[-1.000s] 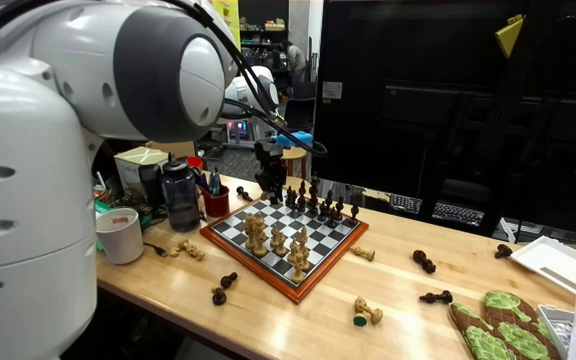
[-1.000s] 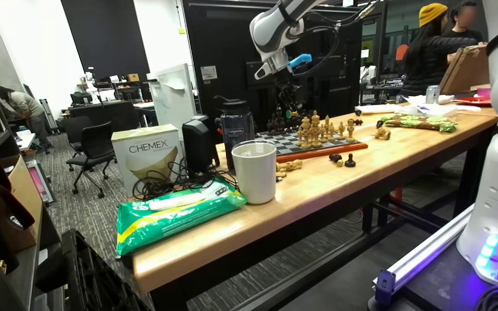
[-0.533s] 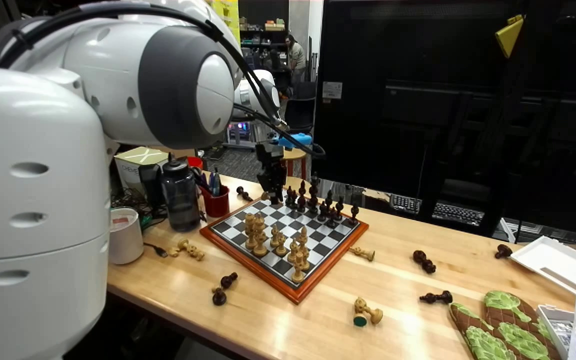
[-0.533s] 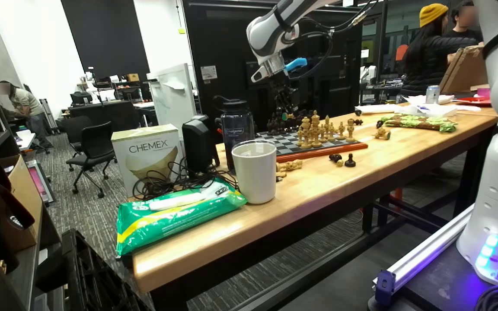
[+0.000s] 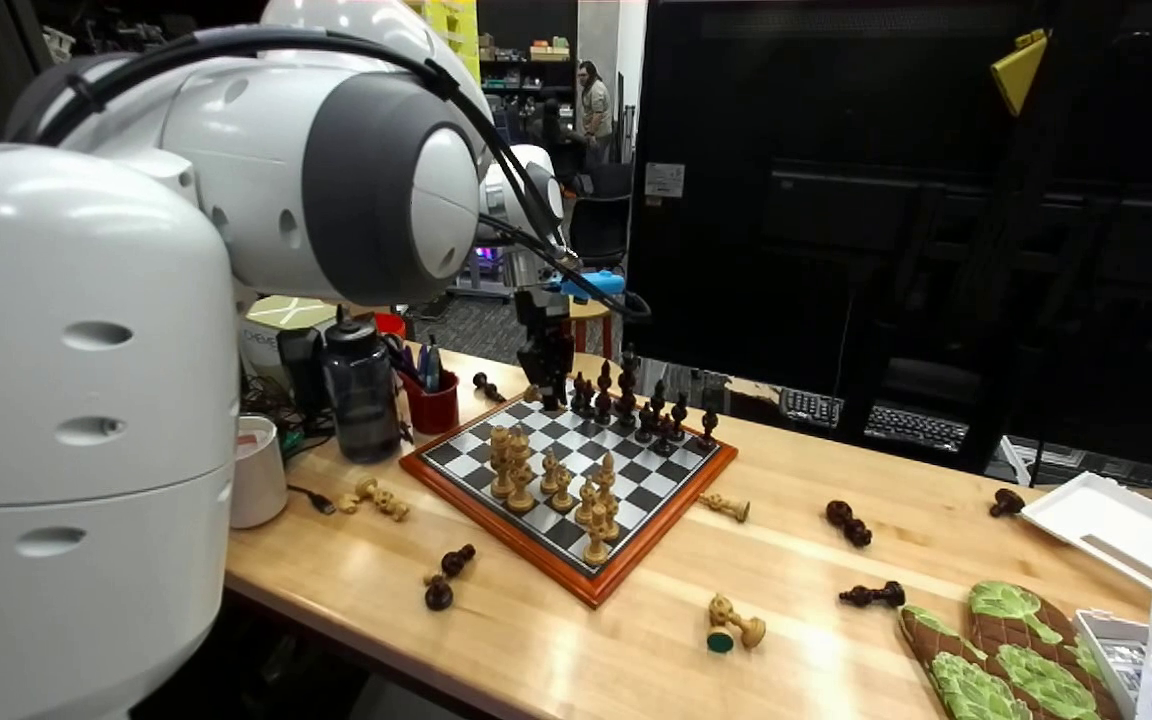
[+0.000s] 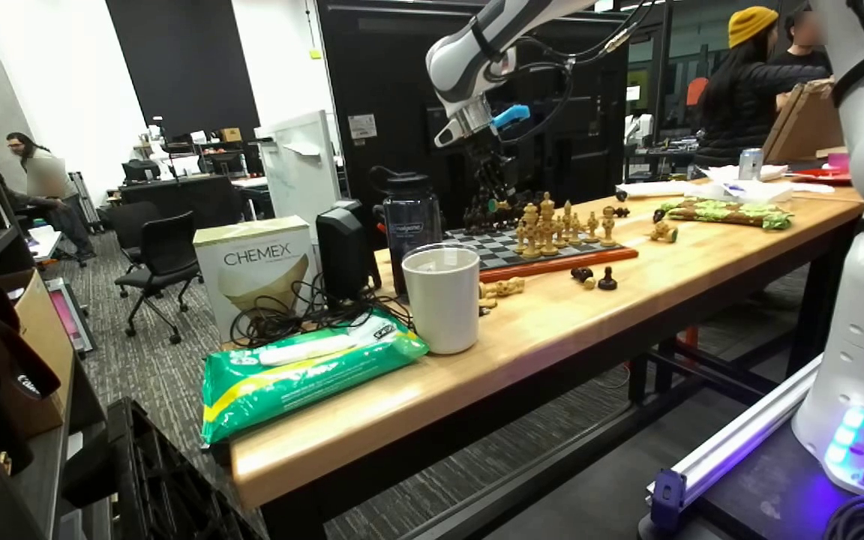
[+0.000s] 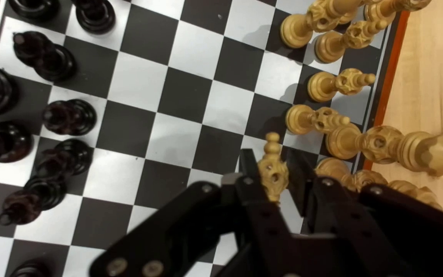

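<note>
A light wooden chess piece [image 7: 273, 177] with a beaded tip sits between the fingers of my gripper [image 7: 272, 163] in the wrist view, pressed against the left finger. It lies tilted, its green base [image 6: 492, 205] showing in an exterior view. My gripper [image 5: 548, 392] is low over the far-left corner of the wood-framed chessboard [image 5: 461, 458]; whether the piece touches the board I cannot tell. Beside it, dark pieces [image 5: 627, 385] stand along the far side. Light pieces [image 5: 519, 480] stand along the near side, close to the right finger in the wrist view.
A red pen cup [image 5: 433, 408] and a dark water bottle [image 5: 360, 400] stand left of the board, near a white mug [image 6: 441, 304]. Loose dark pieces [image 5: 872, 595] and light pieces [image 5: 736, 622] lie on the table. A patterned oven mitt [image 5: 1041, 665] lies at the right.
The upper arm has swung rightward in an exterior view. My gripper, with the light piece still in it, has shifted slightly left and down in an exterior view. The board pieces have not moved.
</note>
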{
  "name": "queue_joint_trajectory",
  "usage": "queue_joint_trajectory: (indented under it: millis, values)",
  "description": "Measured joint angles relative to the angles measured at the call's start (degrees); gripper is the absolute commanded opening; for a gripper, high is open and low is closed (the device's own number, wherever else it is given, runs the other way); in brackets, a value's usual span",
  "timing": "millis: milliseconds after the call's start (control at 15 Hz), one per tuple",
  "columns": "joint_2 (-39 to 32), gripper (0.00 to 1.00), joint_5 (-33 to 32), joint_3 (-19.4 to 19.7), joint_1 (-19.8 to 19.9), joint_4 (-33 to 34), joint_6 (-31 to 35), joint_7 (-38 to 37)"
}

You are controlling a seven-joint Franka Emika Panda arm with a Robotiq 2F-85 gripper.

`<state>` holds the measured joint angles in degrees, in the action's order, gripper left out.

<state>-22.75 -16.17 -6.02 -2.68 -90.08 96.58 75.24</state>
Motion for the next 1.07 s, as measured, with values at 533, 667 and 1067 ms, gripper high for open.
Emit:
queue_joint_trajectory:
  millis: [533, 667, 1067]
  values:
    - [0.0, 0.06, 3.1, 0.0, 0.6, -0.4, 2.8, 1.4]
    - [0.0, 0.06, 3.8, 0.0, 0.6, -1.2, 4.9, 1.8]
    - [0.1, 0.06, 4.8, 0.0, 0.8, -5.4, 9.4, 2.1]
